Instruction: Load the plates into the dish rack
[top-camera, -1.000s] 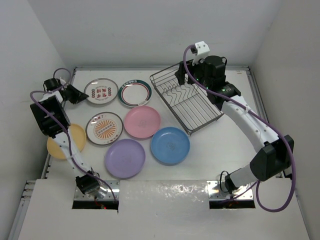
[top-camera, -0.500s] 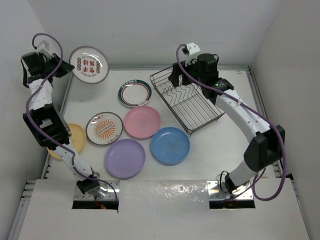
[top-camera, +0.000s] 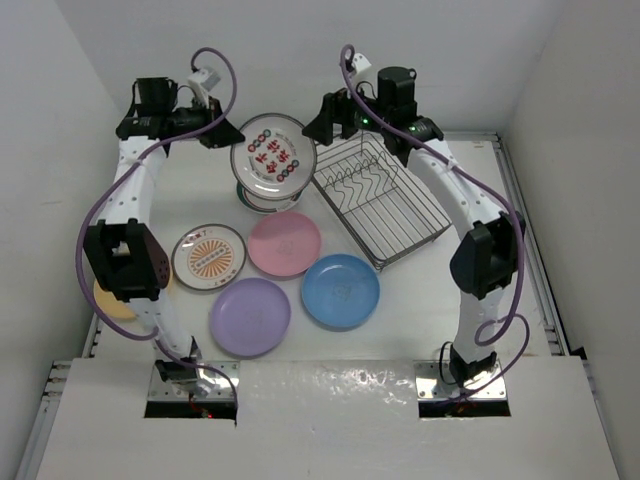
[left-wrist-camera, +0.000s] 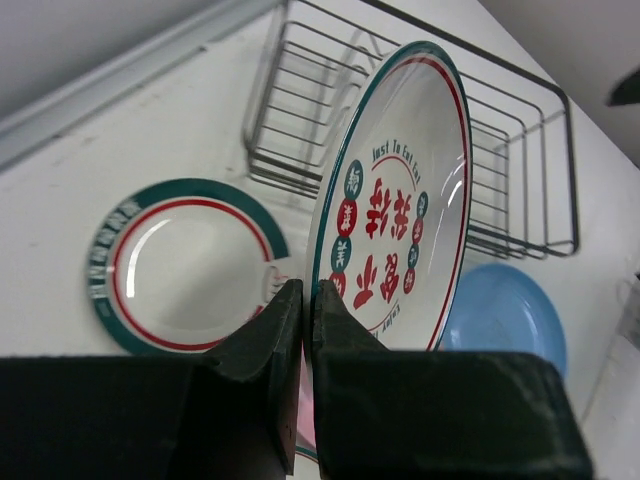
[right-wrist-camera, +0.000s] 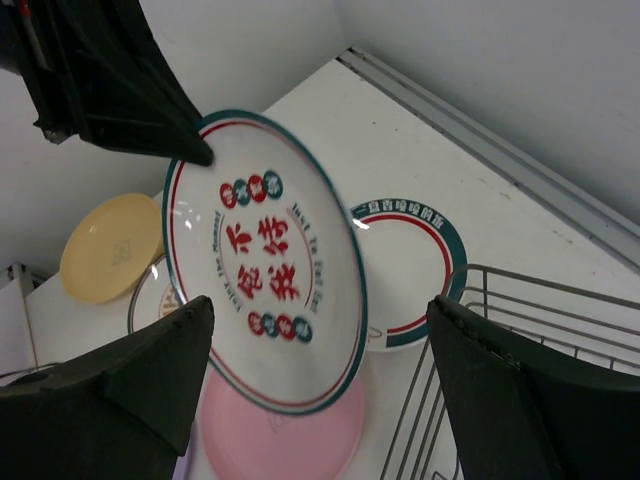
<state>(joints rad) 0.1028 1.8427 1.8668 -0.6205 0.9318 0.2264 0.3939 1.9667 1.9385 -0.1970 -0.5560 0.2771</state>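
Note:
My left gripper (top-camera: 218, 136) is shut on the rim of the red-dot plate (top-camera: 273, 158), holding it tilted in the air just left of the dish rack (top-camera: 400, 215). In the left wrist view its jaws (left-wrist-camera: 305, 292) pinch the plate's lower edge (left-wrist-camera: 400, 210). My right gripper (top-camera: 322, 124) is open and empty above the rack's far left corner, facing the held plate (right-wrist-camera: 265, 260). The green-rimmed plate (top-camera: 256, 199) lies partly hidden under it. The sunburst (top-camera: 209, 256), pink (top-camera: 284, 243), blue (top-camera: 340, 290), purple (top-camera: 250, 316) and yellow (top-camera: 112, 303) plates lie flat on the table.
The wire rack (left-wrist-camera: 520, 150) holds no plates and sits angled at the back right, zigzag divider at its far end. White walls close in the back and both sides. The left arm (top-camera: 125, 255) partly covers the yellow plate.
My left arm has swung the red-dot plate from the far left corner rightward to beside the rack. My right gripper has moved left and back, toward the held plate.

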